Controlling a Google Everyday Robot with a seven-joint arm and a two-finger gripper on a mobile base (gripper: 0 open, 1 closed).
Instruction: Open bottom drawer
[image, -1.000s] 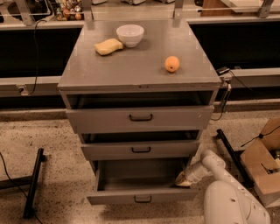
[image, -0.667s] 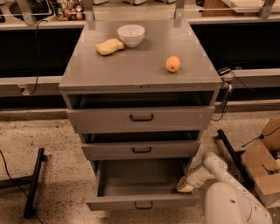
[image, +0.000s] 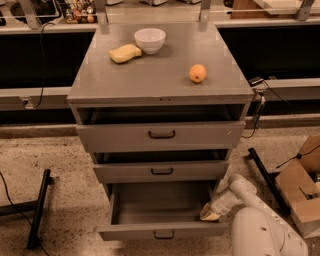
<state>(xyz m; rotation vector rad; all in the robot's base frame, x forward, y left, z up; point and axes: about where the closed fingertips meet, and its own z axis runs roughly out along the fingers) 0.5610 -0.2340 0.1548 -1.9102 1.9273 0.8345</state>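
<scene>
The bottom drawer (image: 160, 212) (stiff, probably light on its runners) stands well out. The gripper (image: 210, 214) sits inside its right front corner, and whether the jaws are wide or narrow cannot be told. The drawer's bar handle (image: 164, 234) offers the surest hold.

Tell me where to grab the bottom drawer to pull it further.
Grip the dark bar handle at the front centre of the bottom drawer, coming straight from the front: the bar lies horizontal and stands proud. The gripper sits inside the drawer's right front corner.

Warm overhead light, deep shadows below, pincer (image: 210, 214) (lower right) dimly lit
</scene>
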